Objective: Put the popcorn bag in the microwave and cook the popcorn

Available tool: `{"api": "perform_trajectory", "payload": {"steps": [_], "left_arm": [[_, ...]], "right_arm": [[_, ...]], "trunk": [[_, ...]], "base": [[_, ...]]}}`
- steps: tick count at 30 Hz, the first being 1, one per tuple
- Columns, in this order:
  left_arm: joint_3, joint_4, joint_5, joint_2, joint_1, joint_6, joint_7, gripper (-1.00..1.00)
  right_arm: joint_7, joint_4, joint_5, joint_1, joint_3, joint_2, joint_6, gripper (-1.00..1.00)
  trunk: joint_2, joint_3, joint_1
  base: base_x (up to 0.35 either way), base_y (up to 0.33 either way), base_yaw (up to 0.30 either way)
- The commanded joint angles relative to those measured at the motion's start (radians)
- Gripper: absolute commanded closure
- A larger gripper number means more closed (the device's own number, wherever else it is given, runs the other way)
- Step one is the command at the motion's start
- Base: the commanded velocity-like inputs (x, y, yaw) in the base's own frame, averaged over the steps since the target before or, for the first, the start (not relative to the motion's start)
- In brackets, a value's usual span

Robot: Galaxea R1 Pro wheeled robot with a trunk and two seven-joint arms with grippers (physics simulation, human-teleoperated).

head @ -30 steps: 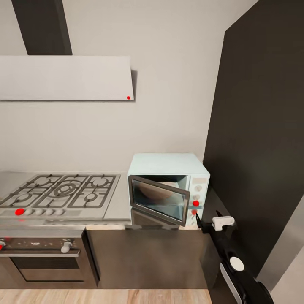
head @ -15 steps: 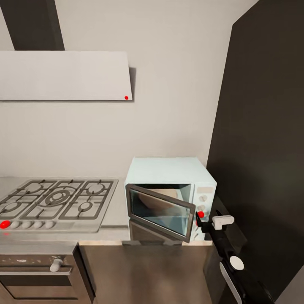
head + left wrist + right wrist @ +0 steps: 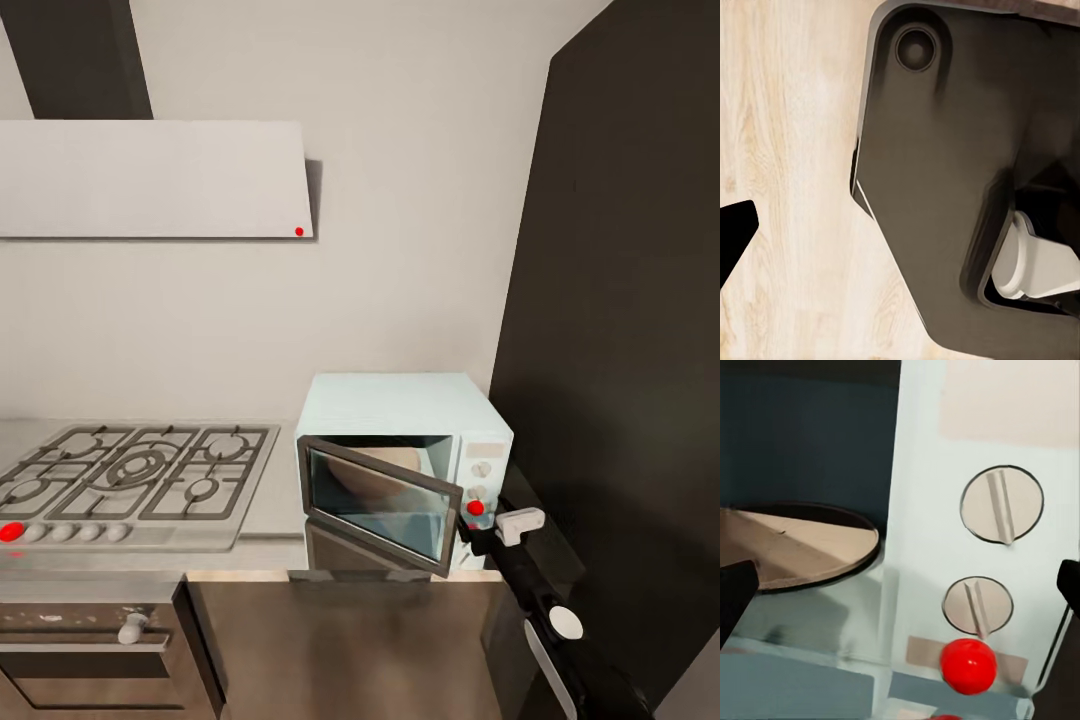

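Note:
The pale-blue microwave [image 3: 400, 410] stands on the grey countertop [image 3: 272, 495], its dark glass door [image 3: 380, 505] hanging partly open. Inside lies a round tan turntable [image 3: 791, 544]. The popcorn bag and the popcorn are out of view. My right gripper [image 3: 470, 522] hovers just at the control panel, by the red button [image 3: 476, 507]. In the right wrist view its fingertips [image 3: 735, 594] stand wide apart, open, facing two grey knobs [image 3: 1001, 504] and the red button [image 3: 968, 665]. My left gripper [image 3: 735, 240] hangs open over the wooden floor [image 3: 795, 150], beside the robot's dark base [image 3: 945, 165].
A grey gas hob [image 3: 130, 470] lies left of the microwave, with a built-in oven [image 3: 90, 640] below it. A white range hood [image 3: 150, 180] hangs above. A tall dark cabinet [image 3: 620, 350] closes off the right side, close to my right arm.
The head camera moved nearer and to the right early on. Since then my right gripper has edged slightly left toward the free edge of the microwave's door. The door stands as before.

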Motion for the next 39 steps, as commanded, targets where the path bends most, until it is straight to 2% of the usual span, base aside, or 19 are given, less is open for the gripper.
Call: {"api": "perform_trajectory", "payload": {"steps": [1,6,9,11,15,25,39], "left_arm": [[0.005,0.000,0.001,0.000,0.000,0.000,0.000,-1.00],[0.006,0.000,0.001,0.000,0.000,0.000,0.000,-1.00],[0.005,0.001,0.001,0.000,0.000,-0.001,0.000,-1.00],[0.006,0.000,0.001,0.000,-0.001,0.000,0.000,-1.00],[0.006,0.000,0.001,0.000,0.000,0.000,0.000,-1.00],[0.005,0.000,0.001,0.000,-0.001,0.000,0.000,-1.00],[0.005,0.000,0.001,0.000,-0.001,0.000,0.000,-1.00]], "right_arm": [[0.031,0.001,0.009,0.000,-0.001,-0.004,-0.004,-1.00],[0.137,0.001,0.009,0.000,-0.034,-0.010,-0.004,-1.00],[0.189,0.001,0.010,0.000,-0.044,-0.010,-0.004,-1.00],[0.255,0.001,0.011,0.000,-0.049,-0.010,-0.007,-1.00],[0.323,0.001,0.013,0.000,-0.051,-0.010,-0.009,-1.00],[0.334,0.001,0.017,0.000,-0.047,-0.009,-0.002,-1.00],[0.334,0.001,0.017,0.000,-0.048,-0.007,-0.006,-1.00]], "trunk": [[-0.001,0.000,0.000],[-0.001,0.000,0.000],[-0.001,0.000,0.000],[-0.001,0.000,0.000],[-0.001,0.000,0.000],[-0.001,0.000,0.000],[-0.001,0.000,0.000]], "base": [[0.000,0.000,0.000],[0.000,0.000,0.000],[0.000,0.000,0.000],[0.000,0.000,0.000],[0.000,0.000,0.000],[0.000,0.000,0.024],[0.000,0.000,0.227]]}}
